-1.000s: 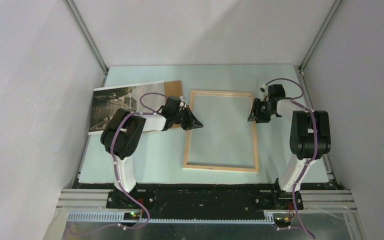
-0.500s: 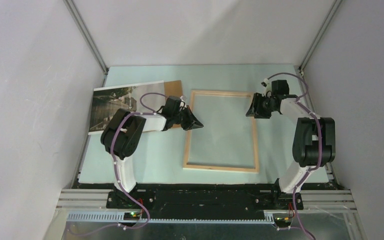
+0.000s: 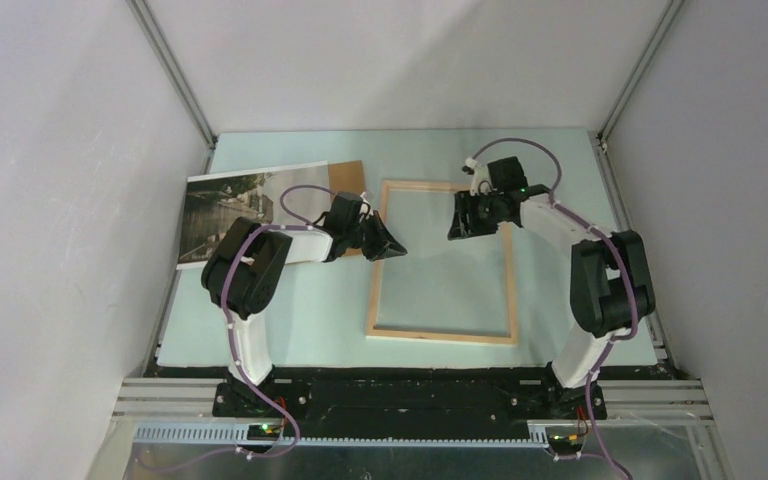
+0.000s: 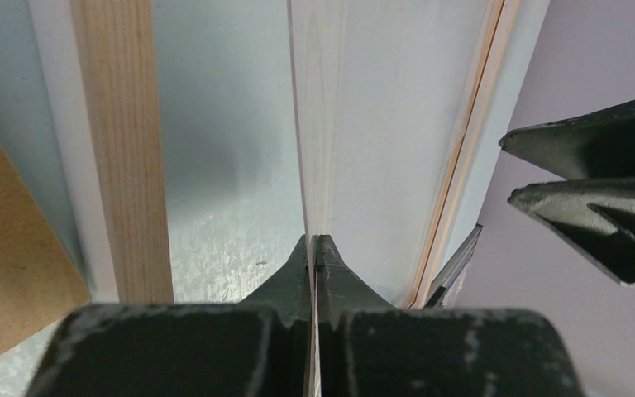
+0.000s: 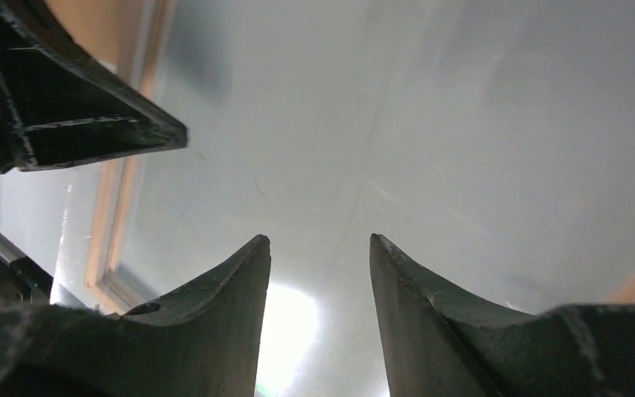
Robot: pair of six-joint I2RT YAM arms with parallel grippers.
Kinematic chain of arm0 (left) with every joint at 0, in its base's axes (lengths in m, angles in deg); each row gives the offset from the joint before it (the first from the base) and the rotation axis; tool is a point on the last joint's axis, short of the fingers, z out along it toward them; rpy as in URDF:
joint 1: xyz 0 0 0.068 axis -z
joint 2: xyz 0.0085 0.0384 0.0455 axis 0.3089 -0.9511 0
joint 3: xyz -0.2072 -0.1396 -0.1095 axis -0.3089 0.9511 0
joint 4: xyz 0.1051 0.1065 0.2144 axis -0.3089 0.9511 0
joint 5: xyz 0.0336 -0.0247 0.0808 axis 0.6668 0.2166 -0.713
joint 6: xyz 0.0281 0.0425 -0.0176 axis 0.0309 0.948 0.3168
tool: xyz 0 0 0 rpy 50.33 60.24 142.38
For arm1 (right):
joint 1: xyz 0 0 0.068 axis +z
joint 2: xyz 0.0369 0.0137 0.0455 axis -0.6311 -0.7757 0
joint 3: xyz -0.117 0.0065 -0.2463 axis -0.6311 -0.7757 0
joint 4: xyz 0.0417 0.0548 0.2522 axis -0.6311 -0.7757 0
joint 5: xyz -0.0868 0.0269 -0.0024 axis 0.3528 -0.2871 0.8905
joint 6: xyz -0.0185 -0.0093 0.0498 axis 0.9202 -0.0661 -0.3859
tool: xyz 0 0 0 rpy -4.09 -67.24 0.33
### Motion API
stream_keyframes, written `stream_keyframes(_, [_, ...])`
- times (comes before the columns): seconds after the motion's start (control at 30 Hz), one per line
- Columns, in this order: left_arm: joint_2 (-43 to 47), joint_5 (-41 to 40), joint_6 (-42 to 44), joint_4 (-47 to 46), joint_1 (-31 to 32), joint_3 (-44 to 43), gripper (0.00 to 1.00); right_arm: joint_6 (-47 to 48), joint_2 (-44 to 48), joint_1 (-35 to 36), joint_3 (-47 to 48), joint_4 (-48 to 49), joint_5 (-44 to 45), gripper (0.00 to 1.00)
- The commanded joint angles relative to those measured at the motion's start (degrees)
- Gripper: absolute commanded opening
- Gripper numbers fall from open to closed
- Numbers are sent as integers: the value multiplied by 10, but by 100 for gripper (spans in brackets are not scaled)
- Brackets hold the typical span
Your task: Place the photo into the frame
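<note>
Well, the left fingers (image 4: 296, 269) are pressed tight together, with only a hairline pale sliver showing between their tips. From here I cannot tell what that sliver is. They sit low, just inside the left rail of the frame (image 3: 511, 285), and that pale wooden rail (image 4: 120, 149) runs past them on their left. The right fingers (image 5: 231, 281) stand a moderate way apart and hold nothing, with only the smooth pale surface inside the frame beneath them. They hover over the upper right part of the frame's opening, and the tips of the other arm's pair show at the top left of the right wrist view.

From above, the two pairs face each other across the top half of the frame, well apart. The left pair (image 3: 390, 246) is at the left rail and the right pair (image 3: 460, 226) is a little right of the frame's upper middle. The frame lies flat in the middle of the pale green desk (image 3: 290, 320).

The photo (image 3: 222, 205) lies at the far left of the desk, outside the frame, with its near right corner hidden under the left arm. A brown board (image 3: 348, 178) pokes out at its right edge, between the photo and the frame.
</note>
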Motion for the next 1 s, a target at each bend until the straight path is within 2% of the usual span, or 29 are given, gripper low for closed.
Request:
stream_keyframes(0.0, [12,-17,27,10,10,8,0,27,-30,44,46,-3,-17,52])
stream_keyframes(0.17, [12,-17,27,13,10,8,0,24,-64,68,73,-8,-32,51])
stream_keyframes(0.57, [13,-18,30,23,10,4,3,13,-123,69,77,-2,-64,50])
stream_keyframes(0.97, [15,-20,39,44,10,-3,22,2,-143,46,77,-9,-63,49])
